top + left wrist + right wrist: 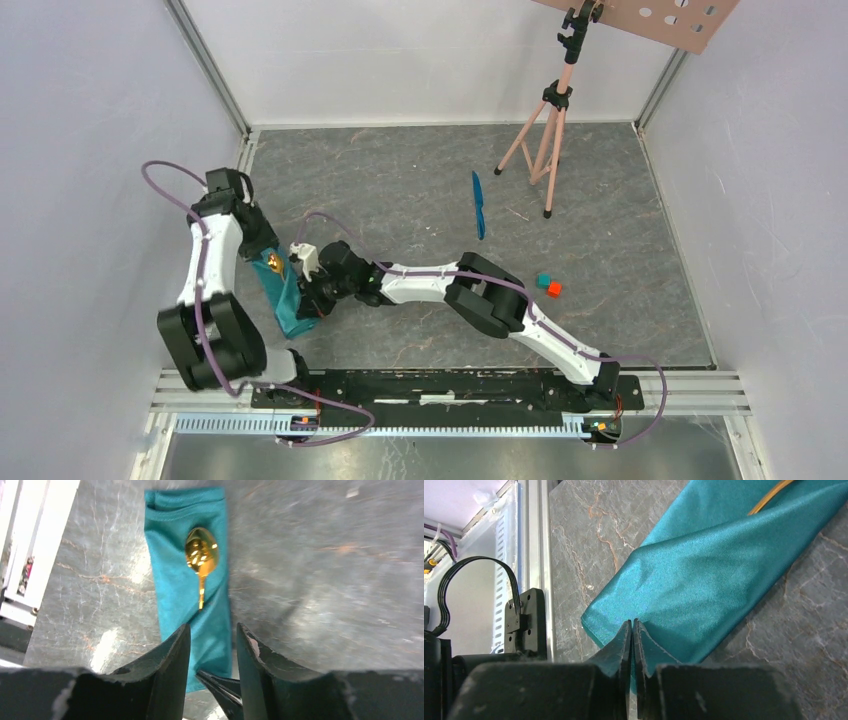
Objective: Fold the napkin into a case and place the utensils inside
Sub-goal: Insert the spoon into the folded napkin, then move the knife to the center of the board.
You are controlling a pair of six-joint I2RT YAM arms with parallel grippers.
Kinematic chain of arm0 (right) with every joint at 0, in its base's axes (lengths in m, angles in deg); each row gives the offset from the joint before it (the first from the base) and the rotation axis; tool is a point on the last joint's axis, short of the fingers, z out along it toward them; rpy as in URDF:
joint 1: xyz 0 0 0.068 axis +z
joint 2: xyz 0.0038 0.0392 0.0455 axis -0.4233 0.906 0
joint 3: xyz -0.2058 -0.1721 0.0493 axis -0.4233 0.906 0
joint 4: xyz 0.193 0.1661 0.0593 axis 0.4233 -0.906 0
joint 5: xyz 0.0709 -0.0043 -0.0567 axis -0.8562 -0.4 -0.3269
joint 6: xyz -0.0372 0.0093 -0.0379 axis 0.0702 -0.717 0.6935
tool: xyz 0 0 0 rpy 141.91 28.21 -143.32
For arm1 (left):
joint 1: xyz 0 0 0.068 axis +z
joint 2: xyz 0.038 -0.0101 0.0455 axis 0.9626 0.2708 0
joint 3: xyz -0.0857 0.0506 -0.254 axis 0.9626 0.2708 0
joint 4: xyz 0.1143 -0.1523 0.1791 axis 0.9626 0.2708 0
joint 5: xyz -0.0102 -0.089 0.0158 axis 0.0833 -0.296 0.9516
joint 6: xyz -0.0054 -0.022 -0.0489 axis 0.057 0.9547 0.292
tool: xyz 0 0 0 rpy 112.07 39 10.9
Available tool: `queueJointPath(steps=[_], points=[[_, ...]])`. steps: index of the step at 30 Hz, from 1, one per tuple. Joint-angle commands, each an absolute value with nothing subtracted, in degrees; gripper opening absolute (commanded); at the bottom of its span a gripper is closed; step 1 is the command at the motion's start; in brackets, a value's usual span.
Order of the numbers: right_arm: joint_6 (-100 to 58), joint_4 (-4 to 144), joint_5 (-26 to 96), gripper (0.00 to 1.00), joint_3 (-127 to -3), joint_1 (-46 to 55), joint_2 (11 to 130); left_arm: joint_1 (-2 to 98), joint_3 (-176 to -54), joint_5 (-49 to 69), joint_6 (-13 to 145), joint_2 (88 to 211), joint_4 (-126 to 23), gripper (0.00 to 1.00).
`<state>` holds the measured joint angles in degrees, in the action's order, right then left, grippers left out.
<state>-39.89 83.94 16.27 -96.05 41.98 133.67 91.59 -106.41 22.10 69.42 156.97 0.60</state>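
Observation:
The napkin (pixel 288 298) lies folded into a narrow teal case (pixel 180 580) at the table's left. The gold spoon (pixel 201 555) rests on it, bowl bare, with its handle (pixel 771 495) slipped under a fold. My left gripper (pixel 213 627) hovers open over the case's far part, near the spoon (pixel 273 263), with nothing between its fingers. My right gripper (pixel 631 621) is shut at the case's near end (pixel 305 318), with nothing between its jaws. The blue knife (pixel 479 205) lies alone on the table, far right of the case.
A small teal cube (pixel 543 281) and a red cube (pixel 554 289) sit right of the right arm. A pink tripod (pixel 545 140) stands at the back right. The metal rail (pixel 536 540) at the table's near edge runs close to the case's near end.

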Motion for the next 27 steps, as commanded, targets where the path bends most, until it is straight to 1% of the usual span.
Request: queueJointPath(steps=[1, 3, 4, 5, 6, 9, 10, 13, 16, 18, 19, 21, 24, 27], points=[[-40.9, 79.8, 16.6, 0.12, -96.3, 41.0, 125.2, 91.7, -105.6, 13.3, 71.2, 143.5, -6.8, 0.48], [-40.3, 77.4, 17.4, 0.20, -92.9, 40.1, 119.2, 91.8, -103.3, 10.1, 70.6, 138.8, -10.6, 0.51], [-39.7, 76.3, 17.8, 0.23, -89.7, 39.5, 116.4, 91.8, -102.9, 8.8, 70.6, 137.1, -11.6, 0.52], [-39.1, 75.5, 18.4, 0.28, -86.8, 38.5, 112.6, 91.8, -102.9, 7.2, 70.5, 136.0, -11.9, 0.52], [-38.1, 75.4, 19.2, 0.33, -81.9, 37.6, 109.1, 91.7, -103.0, 5.3, 70.4, 134.9, -12.2, 0.53], [-34.5, 74.0, 25.5, 0.54, -68.1, 32.1, 97.8, 90.4, -101.5, -1.2, 71.7, 131.3, -14.6, 0.56], [-33.6, 72.2, 28.1, 0.60, -65.4, 29.8, 94.8, 88.9, -100.7, -2.1, 72.4, 130.2, -15.4, 0.57], [-28.3, 65.3, 36.0, 0.69, -60.3, 21.5, 90.0, 81.3, -97.8, -1.6, 74.2, 126.7, -17.1, 0.59], [-23.1, 56.4, 46.4, 0.82, -64.0, 14.8, 91.7, 70.8, -94.7, 1.9, 77.1, 124.7, -18.7, 0.62], [-21.7, 52.1, 47.0, 0.86, -68.3, 10.3, 95.6, 64.8, -92.8, 3.3, 78.8, 124.5, -19.6, 0.65], [-21.5, 50.3, 47.0, 0.89, -71.0, 8.3, 98.3, 63.0, -92.2, 3.2, 78.7, 124.8, -19.7, 0.65], [-21.5, 46.6, 48.2, 0.92, -75.6, 5.4, 102.5, 61.4, -91.6, 3.4, 77.1, 125.4, -18.9, 0.65], [-20.3, 44.1, 50.6, 0.93, -79.8, 3.5, 107.1, 61.2, -92.7, 4.4, 74.7, 125.8, -14.8, 0.65], [-20.3, 41.4, 54.3, 0.90, -83.2, 2.5, 111.5, 61.2, -93.4, 4.9, 74.9, 124.7, -13.2, 0.66]])
